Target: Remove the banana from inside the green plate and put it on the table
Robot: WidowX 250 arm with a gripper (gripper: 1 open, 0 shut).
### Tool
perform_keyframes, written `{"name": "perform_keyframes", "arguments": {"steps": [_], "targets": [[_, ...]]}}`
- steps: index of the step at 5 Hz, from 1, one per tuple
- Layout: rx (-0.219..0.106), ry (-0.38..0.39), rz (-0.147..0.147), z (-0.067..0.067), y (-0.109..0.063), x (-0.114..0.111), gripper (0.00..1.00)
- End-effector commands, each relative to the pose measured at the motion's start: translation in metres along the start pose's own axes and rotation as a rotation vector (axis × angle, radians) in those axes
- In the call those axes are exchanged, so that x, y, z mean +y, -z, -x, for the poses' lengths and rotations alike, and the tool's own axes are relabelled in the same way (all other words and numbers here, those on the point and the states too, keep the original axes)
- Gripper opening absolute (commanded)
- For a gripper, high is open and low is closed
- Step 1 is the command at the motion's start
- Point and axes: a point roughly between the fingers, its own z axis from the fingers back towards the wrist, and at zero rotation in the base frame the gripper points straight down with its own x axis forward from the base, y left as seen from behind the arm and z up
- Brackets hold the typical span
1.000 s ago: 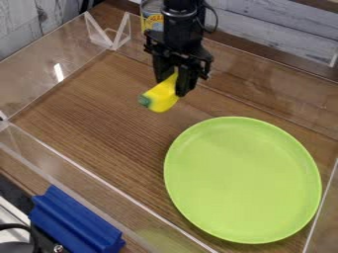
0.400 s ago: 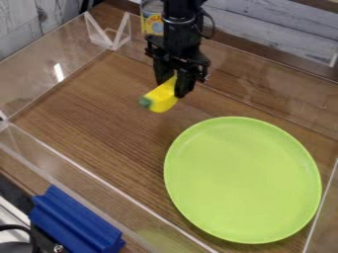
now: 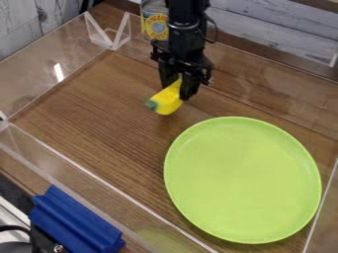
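The small yellow banana (image 3: 164, 100) with its green tip hangs low over the brown wood-grain table (image 3: 93, 128), left of and behind the green plate (image 3: 244, 178). My black gripper (image 3: 180, 91) points straight down and is shut on the banana's upper right end. The round lime-green plate lies flat at the front right with nothing on it. I cannot tell whether the banana touches the tabletop.
Clear acrylic walls (image 3: 59, 69) border the table at the left and back. A blue block (image 3: 73, 225) sits outside the front-left wall. A can (image 3: 154, 22) with a yellow label stands behind the gripper.
The gripper has sunk a little with the banana, toward the table and slightly nearer the camera. The plate has not moved.
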Motion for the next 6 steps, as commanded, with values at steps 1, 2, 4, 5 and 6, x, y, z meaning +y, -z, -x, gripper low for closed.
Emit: {"name": "perform_keyframes", "arguments": {"steps": [1,2,4,5,6], "targets": [[-0.057,-0.006,-0.01,-0.013,-0.012,0.007,1.0],[-0.059,-0.005,-0.007,-0.015,-0.011,0.008,1.0],[-0.075,-0.014,-0.007,-0.017,-0.031,0.008,1.0],[-0.087,-0.02,-0.008,-0.017,-0.045,0.008,1.0],[-0.107,-0.029,-0.017,-0.018,-0.065,0.011,1.0]]}}
